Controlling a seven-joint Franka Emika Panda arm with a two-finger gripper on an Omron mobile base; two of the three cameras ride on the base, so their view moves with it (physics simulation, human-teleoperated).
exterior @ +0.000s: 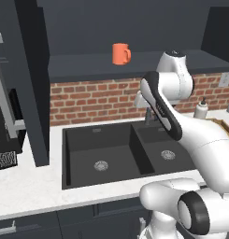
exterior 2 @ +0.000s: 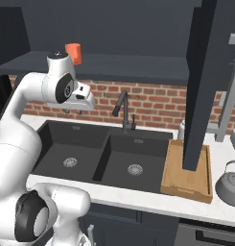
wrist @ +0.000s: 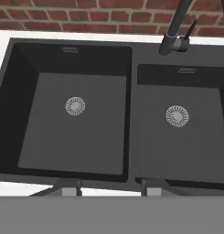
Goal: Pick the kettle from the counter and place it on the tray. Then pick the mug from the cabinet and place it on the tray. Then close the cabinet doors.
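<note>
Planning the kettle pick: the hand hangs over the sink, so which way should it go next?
Probably swing toward the robot's right: the kettle sits on the counter beyond the tray, untouched, while the gripper, jaws apart and holding nothing, looks down into the sink.

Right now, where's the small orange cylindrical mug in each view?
Left base view: orange mug on the dark cabinet shelf, top centre.
Right base view: mug upper left, beside the arm's top joint.
Hand view: not in it.
Shared landmark: dark faucet.

Even soft rendered light, faint shadows, no glare, slightly coarse, low-resolution edges
</note>
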